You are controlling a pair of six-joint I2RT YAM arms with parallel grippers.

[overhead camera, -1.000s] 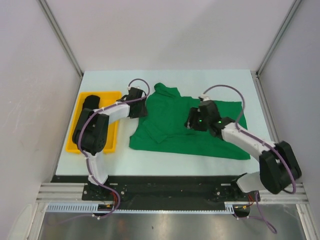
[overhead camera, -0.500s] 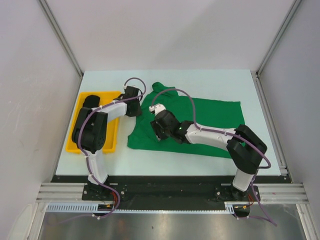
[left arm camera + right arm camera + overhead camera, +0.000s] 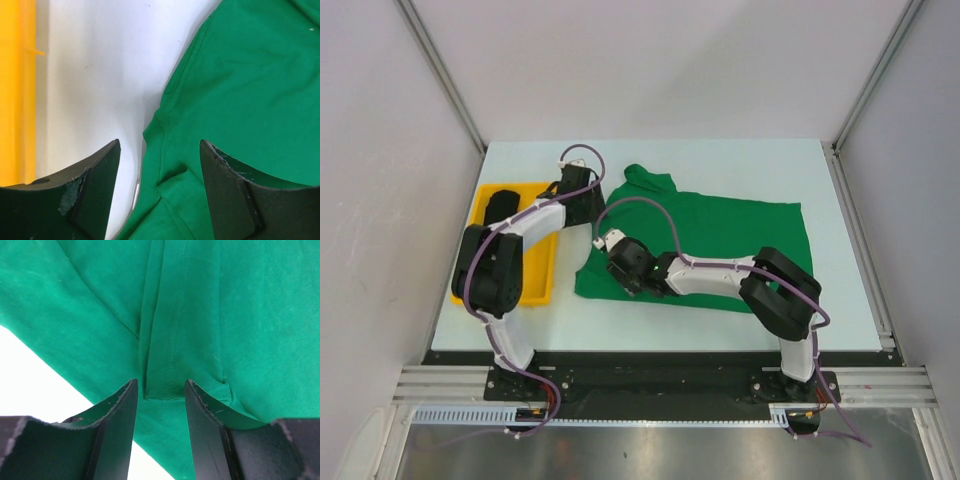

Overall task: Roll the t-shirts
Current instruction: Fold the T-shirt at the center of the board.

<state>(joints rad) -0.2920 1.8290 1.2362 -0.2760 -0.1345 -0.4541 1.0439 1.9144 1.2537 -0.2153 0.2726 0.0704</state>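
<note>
The left arm rises from its base at 7 o'clock, elbow bent over the yellow tray point(image 3: 542, 272), and its forearm runs toward 1 o'clock. Its left gripper point(image 3: 585, 200) hangs at the green shirt's point(image 3: 740, 230) 9 o'clock edge, near the collar. In the wrist view its fingers point(image 3: 95, 190) are spread wide and released. One is over the bare white tabletop point(image 3: 720, 160), the other over green cloth, with the shirt's hemmed edge running between them. Nothing is pinched.

The right arm stands on its base at 5 o'clock, folds sharply at the elbow and stretches its forearm low toward 9 o'clock, across the shirt's near edge. The right gripper point(image 3: 620, 270) sits over the shirt's corner at 7 o'clock. Its fingers point(image 3: 117, 430) are parted, narrower than the left pair, and point down at a folded strip of stitched hem lying flat between them. They are not clamped on it. Whether the tips touch the cloth I cannot tell.

The green shirt lies spread mid-tabletop, wide side toward 3 o'clock and collar toward 11 o'clock. The black shirt point(image 3: 500, 207) lies rolled in the tray at 9 o'clock.
</note>
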